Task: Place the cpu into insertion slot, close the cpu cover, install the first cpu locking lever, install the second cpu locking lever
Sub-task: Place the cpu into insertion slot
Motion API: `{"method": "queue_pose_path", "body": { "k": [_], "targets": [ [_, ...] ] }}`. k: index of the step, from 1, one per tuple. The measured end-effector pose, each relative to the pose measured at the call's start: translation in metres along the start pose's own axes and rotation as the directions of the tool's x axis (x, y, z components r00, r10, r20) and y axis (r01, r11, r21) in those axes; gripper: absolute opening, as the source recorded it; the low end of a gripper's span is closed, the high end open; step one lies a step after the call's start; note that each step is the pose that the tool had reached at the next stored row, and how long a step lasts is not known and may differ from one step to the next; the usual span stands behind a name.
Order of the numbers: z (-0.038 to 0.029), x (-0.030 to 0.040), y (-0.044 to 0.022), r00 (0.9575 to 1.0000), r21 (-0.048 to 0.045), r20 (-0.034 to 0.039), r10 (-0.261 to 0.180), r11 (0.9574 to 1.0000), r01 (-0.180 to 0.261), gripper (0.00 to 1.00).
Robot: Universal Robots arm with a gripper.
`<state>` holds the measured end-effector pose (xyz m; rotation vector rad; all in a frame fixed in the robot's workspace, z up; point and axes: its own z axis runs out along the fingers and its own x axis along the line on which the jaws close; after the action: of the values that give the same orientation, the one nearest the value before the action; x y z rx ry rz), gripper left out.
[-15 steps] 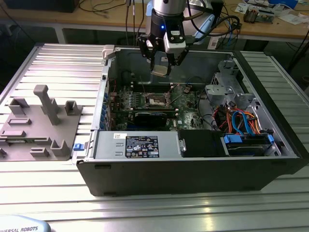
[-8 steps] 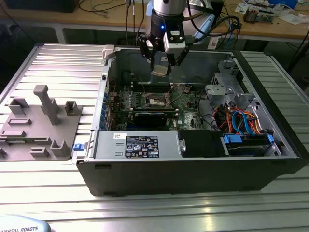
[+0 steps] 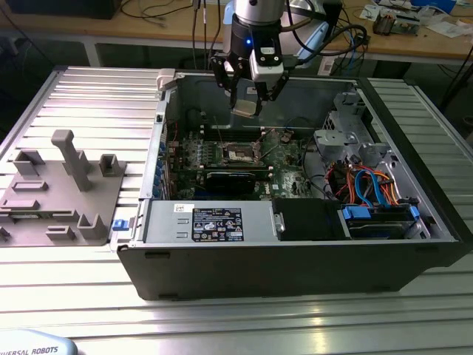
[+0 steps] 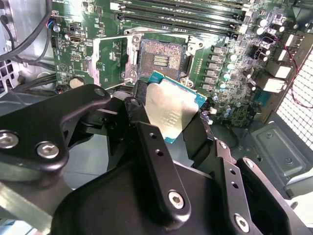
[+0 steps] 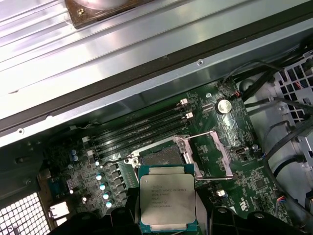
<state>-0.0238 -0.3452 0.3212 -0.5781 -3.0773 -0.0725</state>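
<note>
Fingers [image 4: 146, 132] pinch the cpu [image 4: 168, 110] by its edges, upper centre of the exterior view, above the bare insertion slot [image 3: 240, 151]; I judge it light, rigid, fragile underneath, so edges suit.

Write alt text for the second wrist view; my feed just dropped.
The gripper holds the chip by its edges over the green circuit board, close to the empty socket. The metal cover lies swung open beside the socket.
</note>
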Motion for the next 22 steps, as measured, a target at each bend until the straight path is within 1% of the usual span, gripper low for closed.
{"method": "queue_pose_path", "body": {
  "k": [15, 22],
  "targets": [
    [0.0004, 0.0, 0.0, 0.9994, -0.0006, 0.0015, 0.034, 0.9994, -0.034, 0.54],
    [0.001, 0.0, 0.0, 0.9976, 0.0006, 0.0039, 0.069, 0.9976, -0.069, 0.54]
  ]
}}
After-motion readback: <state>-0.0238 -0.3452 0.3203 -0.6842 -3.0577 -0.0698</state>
